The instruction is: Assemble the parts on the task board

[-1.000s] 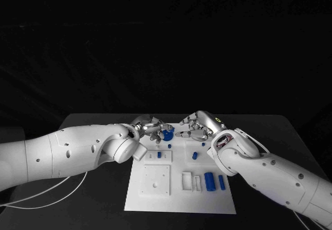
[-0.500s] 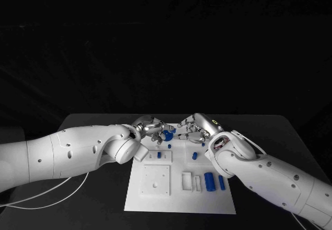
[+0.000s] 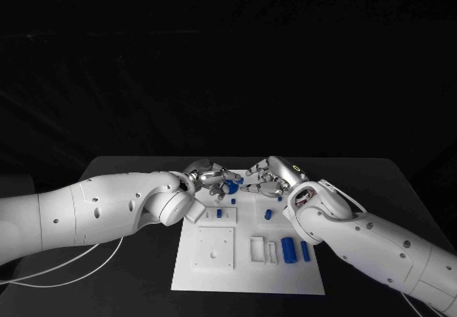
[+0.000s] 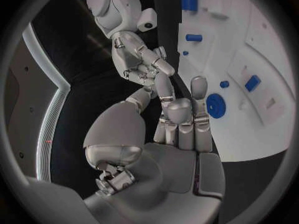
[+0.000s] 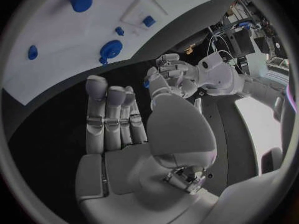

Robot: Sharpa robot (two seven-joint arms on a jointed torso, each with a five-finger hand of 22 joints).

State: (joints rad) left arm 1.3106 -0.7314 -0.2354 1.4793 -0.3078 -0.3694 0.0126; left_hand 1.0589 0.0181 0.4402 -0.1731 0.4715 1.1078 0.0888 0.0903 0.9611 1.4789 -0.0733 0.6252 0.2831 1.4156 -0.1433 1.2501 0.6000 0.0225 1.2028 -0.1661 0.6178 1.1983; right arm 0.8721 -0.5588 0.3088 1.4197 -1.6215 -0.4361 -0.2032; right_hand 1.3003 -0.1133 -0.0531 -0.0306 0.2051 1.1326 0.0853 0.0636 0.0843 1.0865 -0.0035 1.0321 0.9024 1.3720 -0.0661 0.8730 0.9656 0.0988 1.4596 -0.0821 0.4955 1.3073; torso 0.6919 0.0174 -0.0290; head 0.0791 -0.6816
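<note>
Meeting above the far end of the task board (image 3: 247, 277), the two hands sit close together, fingertips nearly facing each other. The left hand (image 3: 211, 177) has its fingers extended and slightly curved; in its wrist view the palm is bare and the fingers (image 4: 181, 115) stand apart beside a round blue part (image 4: 216, 105) on the board, without wrapping it. From the head camera a blue part (image 3: 230, 187) shows right at the left hand's fingertips, but whether they pinch it or only hover in front of it cannot be told. The right hand (image 3: 273, 175) is spread with nothing in it; its wrist view shows a flat palm with straight fingers (image 5: 107, 115) side by side.

Nearer the robot on the white board, a small blue peg (image 3: 219, 213) stands just behind a square white plate (image 3: 214, 249), and another blue peg (image 3: 269, 214) stands to its right. Closer still, two blue cylinders (image 3: 288, 250) lie side by side next to white blocks (image 3: 258, 249). The board rests on the black table (image 3: 124, 165).
</note>
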